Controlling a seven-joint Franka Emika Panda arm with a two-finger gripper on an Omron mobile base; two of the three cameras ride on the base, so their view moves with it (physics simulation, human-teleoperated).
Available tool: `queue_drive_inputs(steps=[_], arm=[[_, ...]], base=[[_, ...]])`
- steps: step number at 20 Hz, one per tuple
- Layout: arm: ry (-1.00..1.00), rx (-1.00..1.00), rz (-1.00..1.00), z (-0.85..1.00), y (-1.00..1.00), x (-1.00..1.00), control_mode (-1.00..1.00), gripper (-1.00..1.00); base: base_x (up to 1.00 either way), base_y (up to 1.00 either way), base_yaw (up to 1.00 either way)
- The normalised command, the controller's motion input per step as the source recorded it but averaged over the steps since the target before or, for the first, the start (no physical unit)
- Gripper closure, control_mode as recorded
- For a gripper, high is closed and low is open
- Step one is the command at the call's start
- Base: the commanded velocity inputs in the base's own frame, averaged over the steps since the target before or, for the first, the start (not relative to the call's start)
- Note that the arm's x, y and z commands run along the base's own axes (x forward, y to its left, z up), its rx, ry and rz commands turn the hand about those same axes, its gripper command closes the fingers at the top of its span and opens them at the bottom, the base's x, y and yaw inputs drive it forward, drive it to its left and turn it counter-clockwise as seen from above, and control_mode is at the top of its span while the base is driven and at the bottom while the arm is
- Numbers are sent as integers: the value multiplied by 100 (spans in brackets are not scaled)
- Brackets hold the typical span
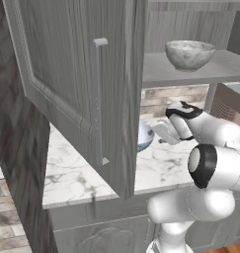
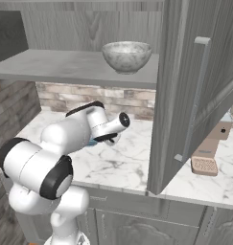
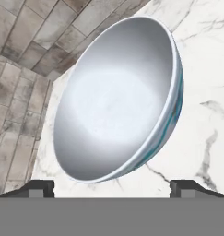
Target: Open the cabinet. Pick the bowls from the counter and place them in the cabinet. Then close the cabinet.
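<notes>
The claw (image 3: 111,186) hangs released, fingers wide apart, just above the light blue bowl (image 3: 118,99), which sits on the marble bench (image 3: 201,92) near the brick backsplash (image 3: 21,69). The speckled bowl (image 2: 127,56) rests on the shelf (image 2: 65,64) of the cabinet (image 1: 72,74), its doors seemingly both swung open.

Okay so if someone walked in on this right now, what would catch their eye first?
Probably the open cabinet, its doors swung wide, with the speckled stone bowl sitting alone on the shelf. Next, the white arm reaching low over the marble counter, its open gripper facing the light blue bowl lying there by the brick backsplash.
</notes>
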Motion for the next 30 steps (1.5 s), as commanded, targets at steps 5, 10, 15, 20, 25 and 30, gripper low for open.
queue_drive_inputs(steps=[5, 10, 15, 20, 25, 30], arm=[[0, 0, 0, -28, 0, 20, -100, -100], [1, -1, 0, -27, 0, 17, -100, -100], [0, -1, 0, -18, 0, 17, -100, -100], [0, 0, 0, -14, 0, 19, -100, -100], [0, 0, 0, -17, 2, 22, -100, -100], [1, -2, 0, -22, 20, 16, -100, 100]], base=[[0, 0, 0], [0, 0, 0], [0, 0, 0], [0, 0, 0], [0, 0, 0], [0, 0, 0]])
